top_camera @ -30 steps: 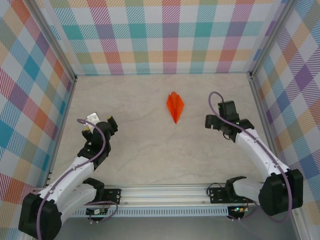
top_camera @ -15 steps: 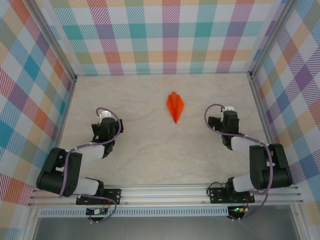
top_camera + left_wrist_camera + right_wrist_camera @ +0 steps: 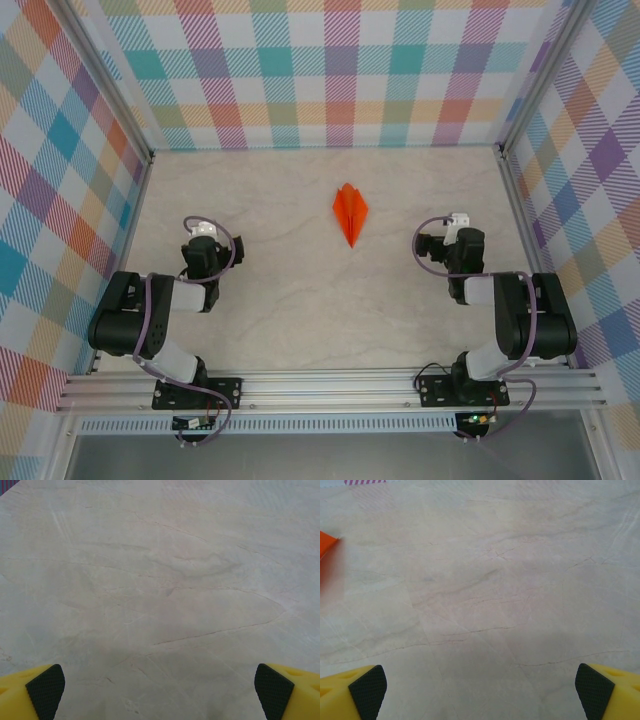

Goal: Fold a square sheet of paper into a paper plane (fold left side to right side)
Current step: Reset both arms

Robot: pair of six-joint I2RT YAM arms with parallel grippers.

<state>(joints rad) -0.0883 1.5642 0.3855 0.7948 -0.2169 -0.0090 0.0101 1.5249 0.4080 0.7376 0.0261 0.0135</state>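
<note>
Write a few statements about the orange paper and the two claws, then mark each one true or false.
1. The paper plane lies on the table, apart from both claws. True.
2. The left claw is shut on the paper plane. False: it is open, with bare table between its pads.
3. The paper plane's narrow tip points toward the arms' bases. True.
4. The right claw holds a flat square sheet. False: it is open and empty. In the right wrist view, a corner of orange paper lies at the left edge, clear of the fingers.
</note>
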